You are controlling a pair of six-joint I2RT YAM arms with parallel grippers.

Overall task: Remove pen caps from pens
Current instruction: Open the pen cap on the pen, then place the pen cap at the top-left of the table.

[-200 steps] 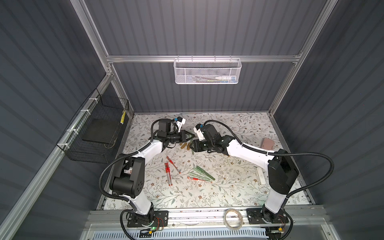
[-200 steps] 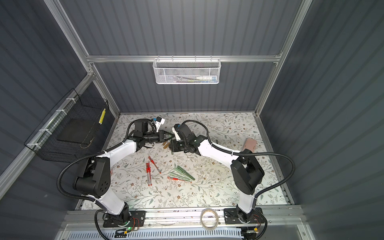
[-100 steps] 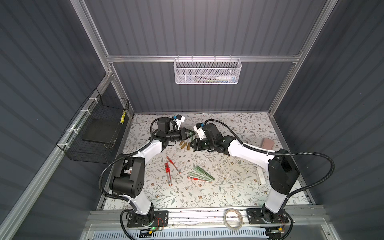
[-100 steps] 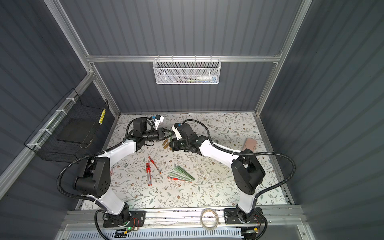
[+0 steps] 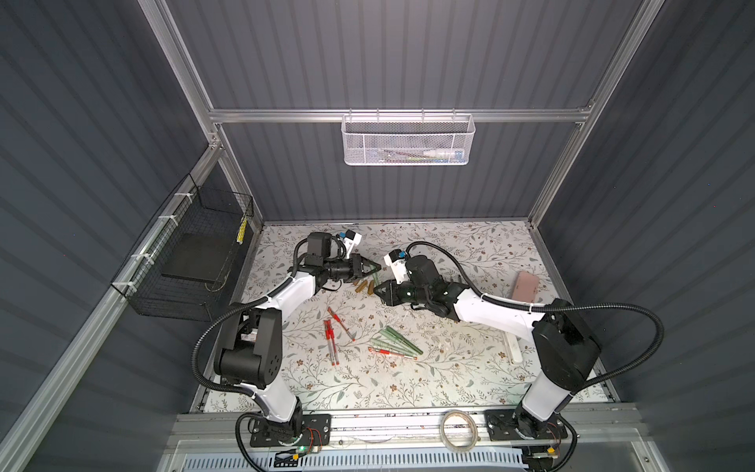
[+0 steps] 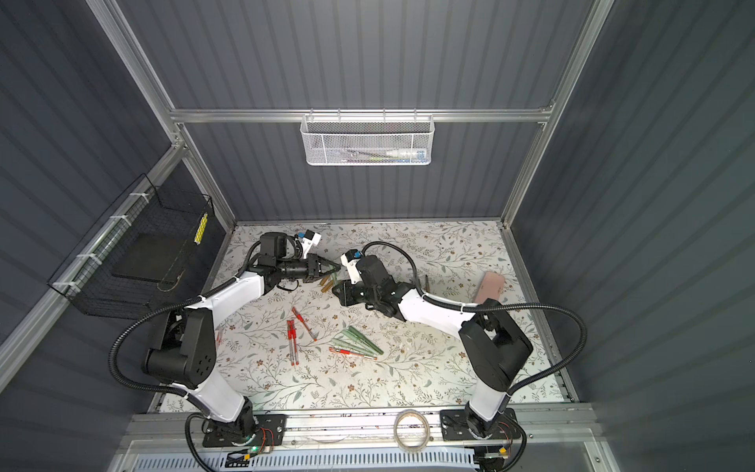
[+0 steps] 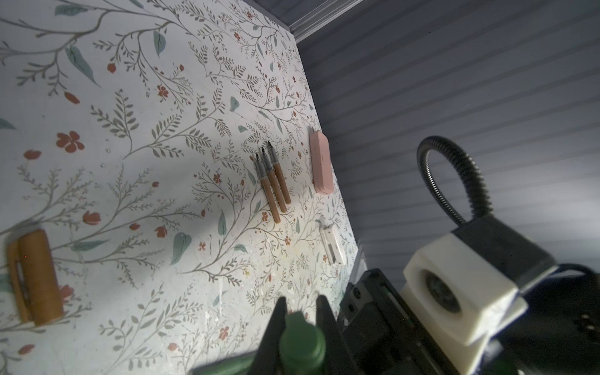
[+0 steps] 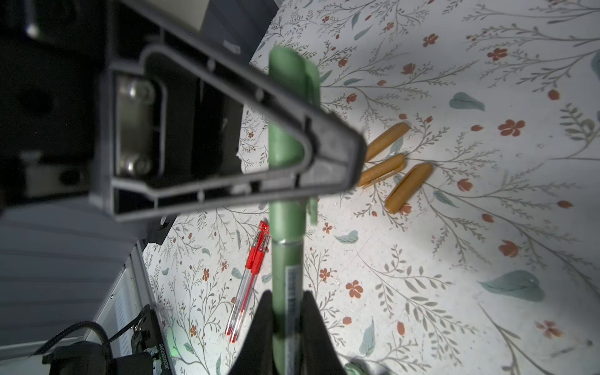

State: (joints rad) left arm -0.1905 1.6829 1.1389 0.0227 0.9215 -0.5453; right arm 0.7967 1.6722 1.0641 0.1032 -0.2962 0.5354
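In both top views the left gripper (image 5: 376,268) and the right gripper (image 5: 378,290) met at the far middle of the table (image 5: 449,380), beside three brown caps (image 5: 362,286). Four red pens (image 5: 330,336) and three green pens (image 5: 398,342) lay nearer the front. In the left wrist view the left gripper pinched one green cap (image 7: 302,341), and three brown pens (image 7: 272,181) lay apart. In the right wrist view the right gripper was pressed on one green pen (image 8: 287,266), with the cap on its end.

Right hand (image 8: 287,303), jaws apart a second ago, now closed tight on the barrel of the slim green plastic pen (image 8: 287,259), close by the three gold-brown tapered caps (image 8: 386,156)
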